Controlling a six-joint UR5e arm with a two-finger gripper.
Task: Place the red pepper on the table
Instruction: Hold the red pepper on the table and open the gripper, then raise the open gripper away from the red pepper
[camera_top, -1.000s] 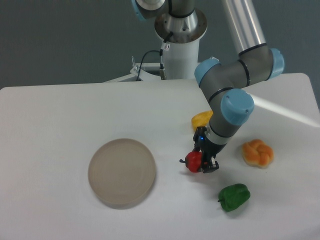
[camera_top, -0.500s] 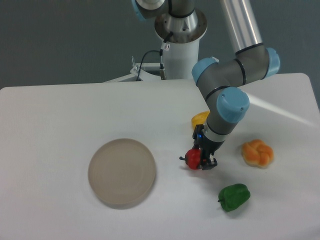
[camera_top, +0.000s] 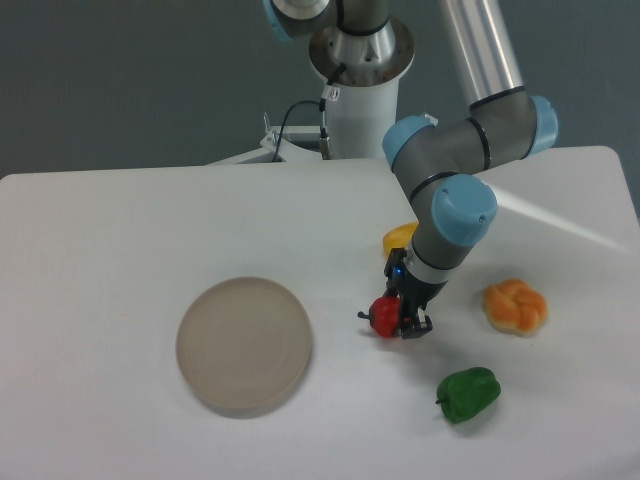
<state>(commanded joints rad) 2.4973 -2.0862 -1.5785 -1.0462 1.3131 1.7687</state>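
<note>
Partly tool (camera_top: 404, 320)-hidden red pepper (camera_top: 383, 317)

Base (camera_top: 360, 45): round silver flange, white column below
Links (camera_top: 482, 45): smooth silver tube
Joints (camera_top: 452, 150): grey housings with light-blue end caps
Cable (camera_top: 297, 110): black, looping beside the column
Gripper (camera_top: 403, 318): small, black, with a blue light on its body
</note>
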